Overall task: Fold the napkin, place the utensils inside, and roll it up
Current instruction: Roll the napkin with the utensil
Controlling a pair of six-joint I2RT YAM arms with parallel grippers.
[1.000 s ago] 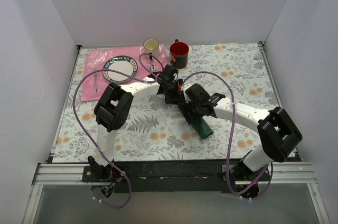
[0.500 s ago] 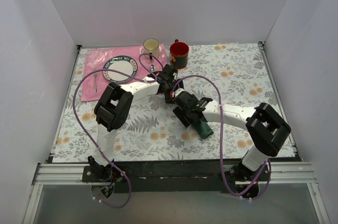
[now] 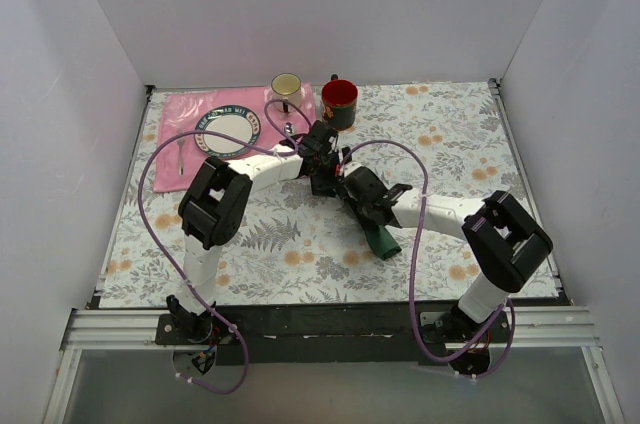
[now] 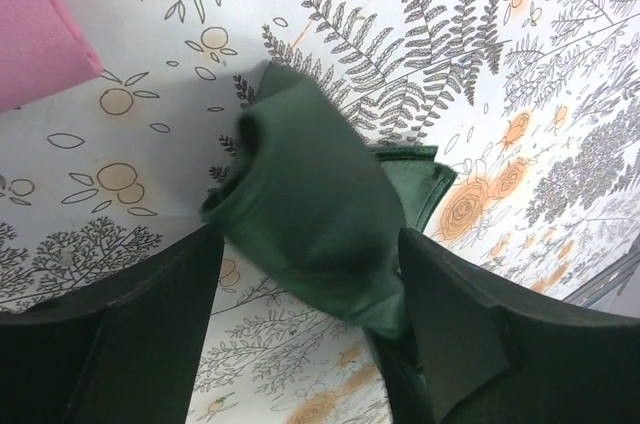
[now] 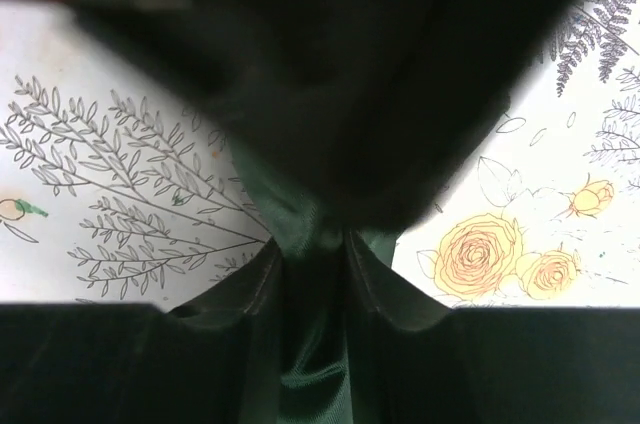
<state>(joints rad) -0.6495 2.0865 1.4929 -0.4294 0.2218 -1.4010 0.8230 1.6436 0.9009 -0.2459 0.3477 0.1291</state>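
The napkin (image 3: 384, 241) is a dark green roll lying slantwise on the floral tablecloth, right of centre. Its upper left end (image 4: 320, 214) lies between the spread jaws of my left gripper (image 3: 328, 180) (image 4: 310, 244). The left finger (image 4: 150, 324) stands clear of the cloth and the right finger (image 4: 470, 334) is against it. My right gripper (image 3: 348, 194) (image 5: 315, 244) sits close beside the left one, shut on a pinch of the napkin (image 5: 311, 380). A small silver fork is in view on the placemat.
At the back left, a pink placemat (image 3: 190, 109) (image 4: 40, 24) carries a plate (image 3: 228, 131) and a small silver fork (image 3: 181, 154). A cream mug (image 3: 286, 89) and a red mug (image 3: 339, 102) stand just behind the grippers. White walls enclose the table.
My right gripper has come down onto the napkin beside the left gripper and shut on the cloth. The left jaws have widened a little.
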